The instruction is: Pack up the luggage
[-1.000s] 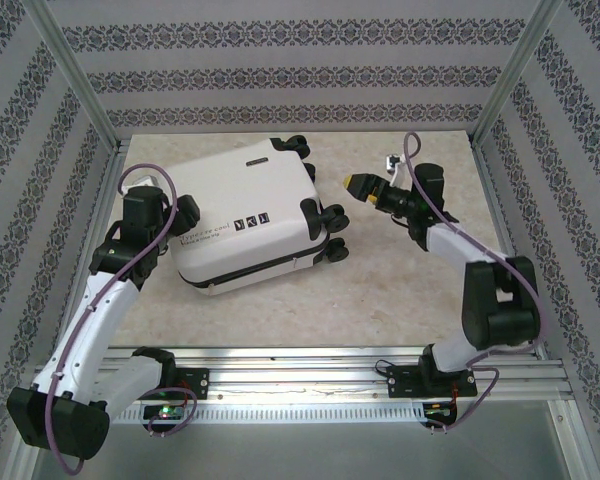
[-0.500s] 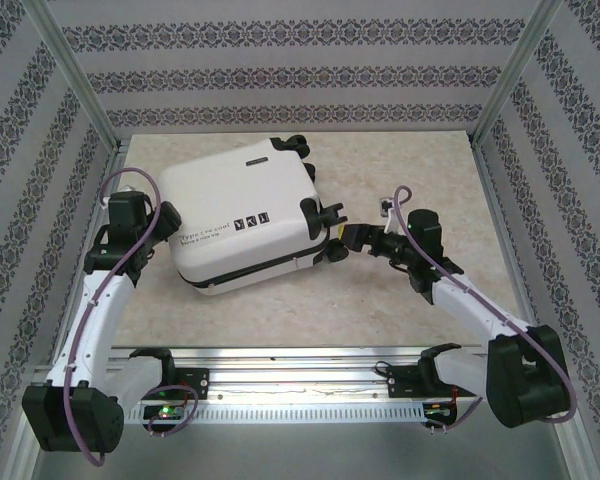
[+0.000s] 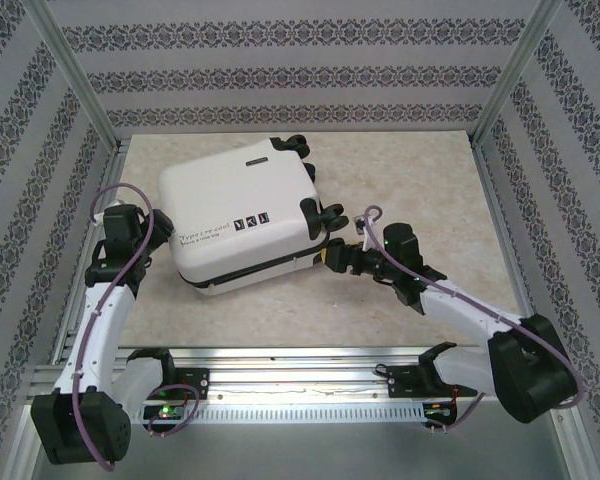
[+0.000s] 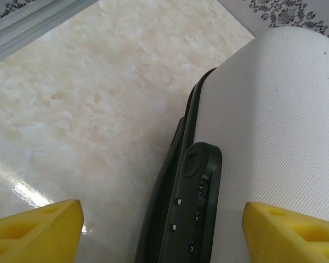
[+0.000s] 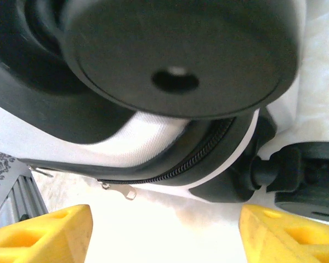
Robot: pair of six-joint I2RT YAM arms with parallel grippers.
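Your table (image 3: 410, 170) is pale, marbled and glossy. The white luggage (image 3: 240, 215) lies shut on it, between your claws: its lock side sits right ahead of the left claw (image 4: 164, 230), its wheeled end right ahead of the right claw (image 5: 167, 234).

The luggage (image 3: 242, 215) lay flat on the table (image 3: 410, 170), left of centre, its wheels (image 3: 330, 215) on its right side. The left gripper (image 4: 164, 230) stood at its left edge, the right gripper (image 5: 164, 230) just beside the near-right wheel.
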